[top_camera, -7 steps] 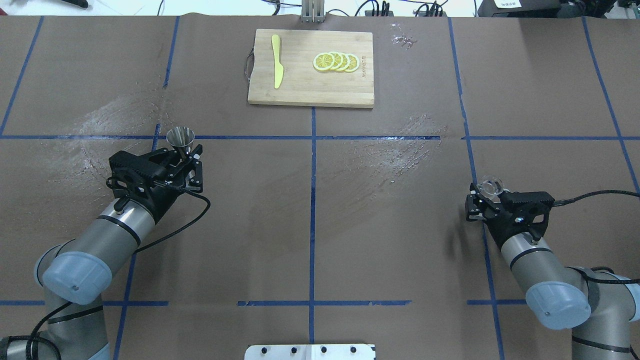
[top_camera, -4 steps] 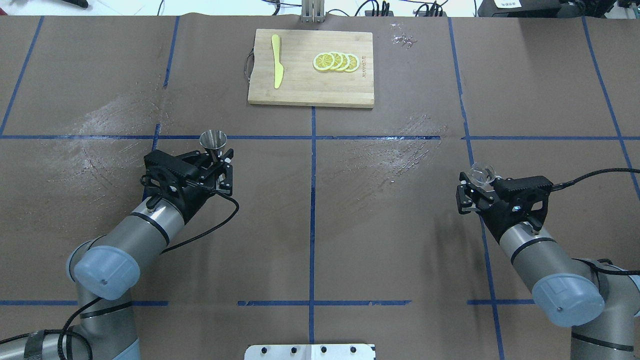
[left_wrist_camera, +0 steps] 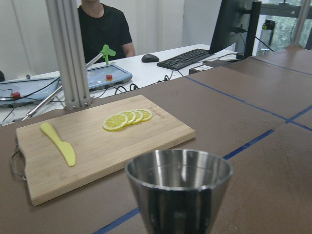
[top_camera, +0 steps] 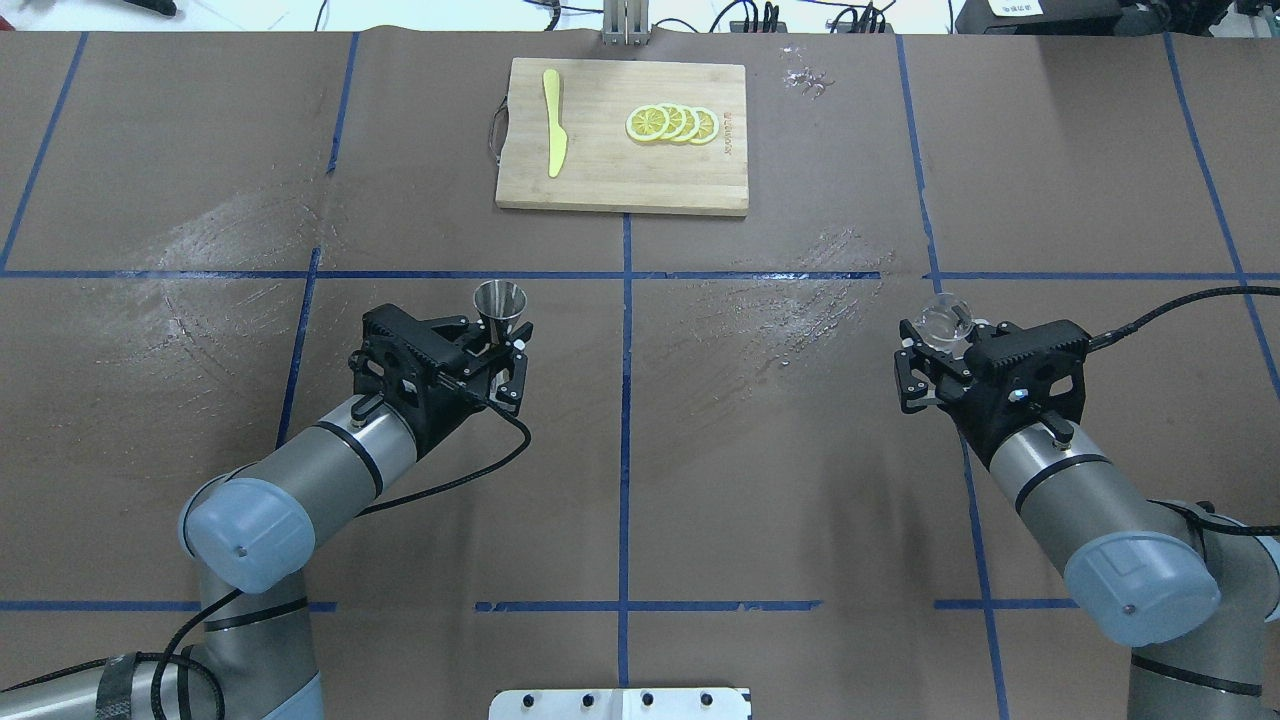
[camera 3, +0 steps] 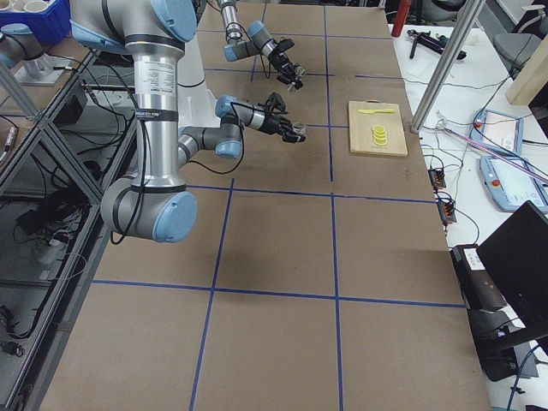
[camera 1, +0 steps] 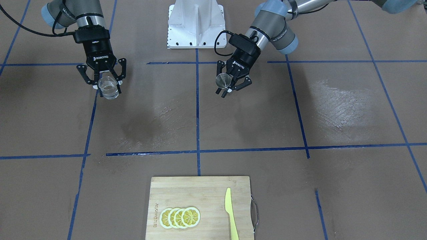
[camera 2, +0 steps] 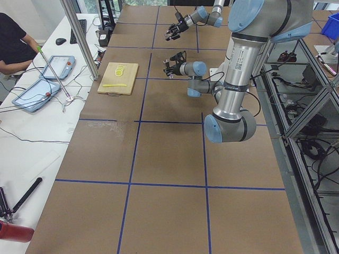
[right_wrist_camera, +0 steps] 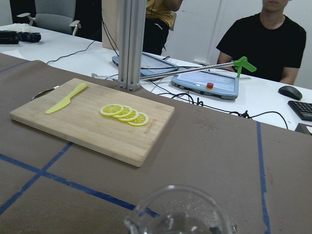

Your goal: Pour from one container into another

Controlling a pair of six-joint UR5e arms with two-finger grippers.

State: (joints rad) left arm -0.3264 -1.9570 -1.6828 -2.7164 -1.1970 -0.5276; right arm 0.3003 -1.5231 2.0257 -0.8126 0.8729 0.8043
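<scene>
My left gripper (top_camera: 497, 345) (camera 1: 228, 85) is shut on a small steel measuring cup (top_camera: 499, 301) (camera 1: 223, 80) (left_wrist_camera: 179, 187), held upright above the table left of the centre line. My right gripper (top_camera: 935, 350) (camera 1: 107, 81) is shut on a clear glass cup (top_camera: 943, 319) (camera 1: 108, 88) (right_wrist_camera: 178, 214) at the right side, also off the table. The two cups are far apart. In the glass cup a little clear liquid seems to show. Both arms also appear in the side views.
A wooden cutting board (top_camera: 620, 180) (camera 1: 186, 190) lies at the far middle with lemon slices (top_camera: 671, 124) (camera 1: 180, 217) and a yellow-green plastic knife (top_camera: 553, 122) (camera 1: 231, 213). Wet smears (top_camera: 790, 300) mark the brown table. A person (left_wrist_camera: 105, 29) sits beyond the far edge.
The left arm carried the steel cup rightward toward the centre line. The right arm moved the glass cup a little forward and leftward.
</scene>
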